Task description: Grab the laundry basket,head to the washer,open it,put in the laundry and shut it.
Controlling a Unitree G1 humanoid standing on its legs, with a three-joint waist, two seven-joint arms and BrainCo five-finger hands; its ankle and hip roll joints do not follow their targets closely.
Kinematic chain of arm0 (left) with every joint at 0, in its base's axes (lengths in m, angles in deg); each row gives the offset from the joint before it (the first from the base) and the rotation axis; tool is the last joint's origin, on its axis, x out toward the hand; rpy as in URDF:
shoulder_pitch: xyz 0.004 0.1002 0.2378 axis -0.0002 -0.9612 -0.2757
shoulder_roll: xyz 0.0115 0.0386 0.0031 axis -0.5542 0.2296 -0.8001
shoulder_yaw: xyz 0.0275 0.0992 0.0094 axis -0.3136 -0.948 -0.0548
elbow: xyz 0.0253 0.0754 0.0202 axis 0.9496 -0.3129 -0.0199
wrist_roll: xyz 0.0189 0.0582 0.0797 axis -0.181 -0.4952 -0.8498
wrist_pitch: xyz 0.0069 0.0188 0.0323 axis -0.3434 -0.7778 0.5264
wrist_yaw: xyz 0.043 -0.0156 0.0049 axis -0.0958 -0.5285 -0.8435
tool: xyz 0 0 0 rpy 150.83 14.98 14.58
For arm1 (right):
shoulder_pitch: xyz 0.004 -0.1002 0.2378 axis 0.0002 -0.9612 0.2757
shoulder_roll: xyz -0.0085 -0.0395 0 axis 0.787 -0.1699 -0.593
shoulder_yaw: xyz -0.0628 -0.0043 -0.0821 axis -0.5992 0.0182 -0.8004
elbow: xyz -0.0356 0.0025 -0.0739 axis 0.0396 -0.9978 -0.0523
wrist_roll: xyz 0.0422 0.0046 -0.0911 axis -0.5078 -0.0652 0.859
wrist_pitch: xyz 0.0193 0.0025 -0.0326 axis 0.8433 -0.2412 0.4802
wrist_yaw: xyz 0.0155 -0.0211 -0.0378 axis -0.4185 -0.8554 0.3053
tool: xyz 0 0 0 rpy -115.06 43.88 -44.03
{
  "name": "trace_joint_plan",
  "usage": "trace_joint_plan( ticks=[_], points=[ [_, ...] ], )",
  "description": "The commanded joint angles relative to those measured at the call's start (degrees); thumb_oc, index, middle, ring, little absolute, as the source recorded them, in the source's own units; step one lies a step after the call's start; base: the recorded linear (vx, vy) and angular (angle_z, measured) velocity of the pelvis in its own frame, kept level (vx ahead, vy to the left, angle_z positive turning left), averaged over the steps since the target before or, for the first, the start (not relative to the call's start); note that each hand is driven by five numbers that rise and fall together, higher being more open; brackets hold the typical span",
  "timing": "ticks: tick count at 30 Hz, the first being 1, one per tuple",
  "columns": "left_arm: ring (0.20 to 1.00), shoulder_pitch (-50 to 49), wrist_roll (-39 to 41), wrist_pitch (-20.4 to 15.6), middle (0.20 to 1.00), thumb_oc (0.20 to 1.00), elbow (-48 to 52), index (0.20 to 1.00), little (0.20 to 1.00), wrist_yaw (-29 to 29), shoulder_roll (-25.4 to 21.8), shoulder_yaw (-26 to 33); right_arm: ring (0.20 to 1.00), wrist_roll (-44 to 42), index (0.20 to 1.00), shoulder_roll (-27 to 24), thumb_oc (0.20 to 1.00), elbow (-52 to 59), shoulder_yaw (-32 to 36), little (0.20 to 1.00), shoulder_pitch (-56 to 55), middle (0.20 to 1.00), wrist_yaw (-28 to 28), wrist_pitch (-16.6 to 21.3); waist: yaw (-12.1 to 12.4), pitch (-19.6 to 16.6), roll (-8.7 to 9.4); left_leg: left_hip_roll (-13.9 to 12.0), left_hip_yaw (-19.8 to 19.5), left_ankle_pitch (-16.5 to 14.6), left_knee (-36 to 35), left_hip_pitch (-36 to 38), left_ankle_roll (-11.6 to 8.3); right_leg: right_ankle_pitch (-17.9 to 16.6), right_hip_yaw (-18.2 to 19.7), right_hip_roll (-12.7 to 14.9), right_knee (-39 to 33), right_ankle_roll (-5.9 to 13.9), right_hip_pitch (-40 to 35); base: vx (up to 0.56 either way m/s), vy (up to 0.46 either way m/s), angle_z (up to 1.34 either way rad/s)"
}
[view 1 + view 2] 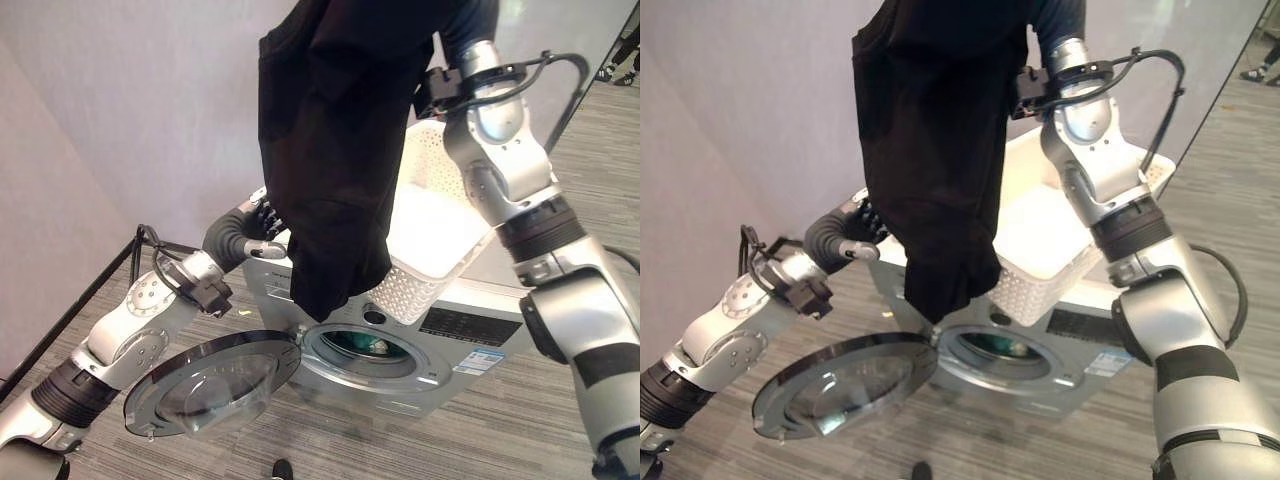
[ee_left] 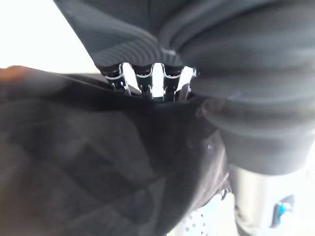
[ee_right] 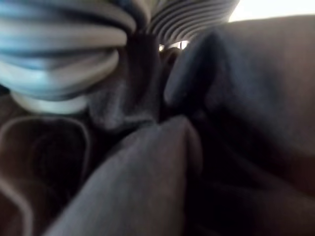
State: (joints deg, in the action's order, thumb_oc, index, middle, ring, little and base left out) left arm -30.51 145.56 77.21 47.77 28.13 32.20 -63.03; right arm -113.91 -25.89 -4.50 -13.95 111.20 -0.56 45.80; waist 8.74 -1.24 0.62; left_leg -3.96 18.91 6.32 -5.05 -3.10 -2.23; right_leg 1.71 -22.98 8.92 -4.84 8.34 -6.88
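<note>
Above the washer, step: loading; black garment point(image 1: 335, 150) hung over open drum point(image 1: 362, 348), door point(image 1: 210, 380) swung out at 8 o'clock, basket point(image 1: 435, 235) on top.
Next move, likely: lower cloth into drum, then let go.
Left wrist view: left hand point(image 2: 147, 81) fingers pressed against cloth; grip unclear.
Right wrist view: right hand point(image 3: 64, 54) amid dark folds; grip unclear.

Even, soft indoor light fills both eye views, and the pale wall point(image 1: 120, 120) shows no hard shadows. The washer door point(image 1: 215, 382) glass carries a dull sheen — no strong glare. Both wrist views sit very close to the black garment point(image 1: 930, 150), dim and out of focus, with blown-out white patches behind.
</note>
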Motion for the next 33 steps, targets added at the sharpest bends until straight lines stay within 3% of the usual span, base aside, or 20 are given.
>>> trace_joint_plan(
  ticks=[1, 3, 7, 12, 15, 22, 24, 25, 30, 33],
  points=[
    [1.0, 3.7, 2.1, -3.1, 1.0, 1.0, 1.1, 1.0, 1.0, 0.5, 2.4, -1.3, 0.2, 1.5, 0.2, -0.8, 0.2, -1.6, -0.4, 0.2, 9.2, 0.2, 0.9, 1.9, 1.0, -2.0, 2.25, 0.6, -1.9, -0.5, 0.0, 2.7, -2.83, -6.4, 0.9, 0.5, -0.2, 0.95, 1.1, 0.0, 0.016, 0.07],
    [1.0, 4.4, 2.1, -3.0, 1.0, 1.0, 0.8, 1.0, 1.0, 1.6, 6.8, -2.8, 0.2, 2.2, 0.2, 1.0, 0.2, -2.1, -0.5, 0.2, 9.6, 0.2, 1.6, 1.6, 0.9, -2.0, 2.3, 0.7, -2.0, -0.5, 0.0, 2.6, -2.7, -6.3, 1.0, 0.6, -0.2, 0.91, 1.2, -0.01, 0.012, 0.07],
    [1.0, 5.7, 2.5, -2.3, 1.0, 1.0, 0.4, 1.0, 1.0, 2.1, 10.8, -5.4, 0.2, 5.0, 0.2, 2.2, 0.2, -1.8, -1.2, 0.2, 9.2, 0.2, 2.1, 0.4, 0.5, -1.9, 2.44, 0.7, -2.1, -0.6, 0.0, 2.5, -2.48, -6.4, 1.0, 0.7, -0.2, 0.82, 1.3, 0.0, 0.0, 0.0],
    [1.0, 8.0, 3.1, -2.1, 1.0, 1.0, 1.6, 1.0, 1.0, 1.8, 13.1, -8.0, 0.2, 6.9, 0.2, 2.5, 0.2, -4.2, -1.6, 0.2, 9.0, 0.2, 2.6, -0.2, 0.3, -1.7, 2.84, 0.7, -1.9, -0.8, 0.0, 2.5, -2.31, -6.5, 1.4, 0.6, -0.2, 0.83, 1.6, 0.0, 0.0, 0.0],
    [1.0, 9.5, 3.9, -2.2, 1.0, 1.0, 2.0, 1.0, 1.0, 1.9, 13.5, -8.8, 0.2, 8.0, 0.2, 2.6, 0.2, -2.7, -3.5, 0.2, 7.7, 0.2, 1.0, -0.9, 0.0, -1.4, 2.86, 0.6, -1.6, -0.7, 0.0, 2.6, -2.33, -6.6, 1.6, 0.6, -0.2, 0.75, 1.8, 0.0, -0.001, -0.01],
    [1.0, 7.1, 5.3, -3.6, 1.0, 1.0, 8.6, 1.0, 1.0, 0.0, 10.6, -5.8, 0.2, 12.8, 0.2, -3.6, 0.2, -4.8, -5.5, 0.2, 4.7, 0.2, -1.1, -2.0, 0.1, -1.1, 2.66, 0.6, -0.9, -1.2, 0.0, 3.3, -2.22, -6.4, 2.4, 0.2, -0.2, 0.75, 1.8, 0.01, -0.01, -0.07],
    [1.0, 6.1, 5.1, -4.6, 1.0, 1.0, 8.5, 1.0, 1.0, 0.7, 11.8, -4.0, 0.2, 12.6, 0.2, -4.1, 0.2, -3.5, -5.0, 0.2, 3.0, 0.2, -1.8, -2.1, 0.2, -1.1, 2.63, 0.6, -0.7, -1.3, 0.0, 3.6, -2.16, -6.2, 2.3, 0.2, -0.2, 0.72, 1.6, 0.0, 0.002, -0.11],
    [1.0, 4.1, 5.0, -5.3, 1.0, 1.0, 7.7, 1.0, 1.0, 2.4, 14.6, -1.4, 0.2, 10.9, 0.2, -5.0, 0.2, 1.8, -1.3, 0.2, -1.7, 0.2, -2.0, -0.9, 0.1, -0.9, 2.43, 0.6, -0.6, -1.4, 0.0, 3.8, -2.08, -6.0, 2.5, 0.3, -0.2, 0.68, 1.5, -0.01, 0.0, -0.09],
    [1.0, 4.3, 7.1, -5.3, 1.0, 1.0, 6.1, 1.0, 1.0, 3.3, 16.5, -1.3, 0.2, 10.6, 0.2, -7.8, 0.2, 10.5, 0.9, 0.2, -8.0, 0.2, -4.2, -0.2, -0.2, -0.6, 2.48, 0.3, -1.3, -0.7, 0.0, 3.0, -2.37, -6.3, 1.9, 0.3, -0.2, 0.61, 1.9, -0.02, -0.008, 0.0],
    [1.0, 4.6, 8.3, -4.7, 1.0, 1.0, 3.8, 1.0, 1.0, 3.8, 22.8, -3.0, 0.2, 8.7, 0.2, -4.5, 0.2, 14.9, 3.3, 0.2, -13.8, 0.2, -5.8, 0.4, -0.9, -0.3, 2.71, 0.4, -1.5, -0.9, 0.0, 2.9, -2.2, -6.4, 1.6, 0.4, -0.2, 0.57, 1.9, -0.02, -0.009, 0.09]
  ],
)
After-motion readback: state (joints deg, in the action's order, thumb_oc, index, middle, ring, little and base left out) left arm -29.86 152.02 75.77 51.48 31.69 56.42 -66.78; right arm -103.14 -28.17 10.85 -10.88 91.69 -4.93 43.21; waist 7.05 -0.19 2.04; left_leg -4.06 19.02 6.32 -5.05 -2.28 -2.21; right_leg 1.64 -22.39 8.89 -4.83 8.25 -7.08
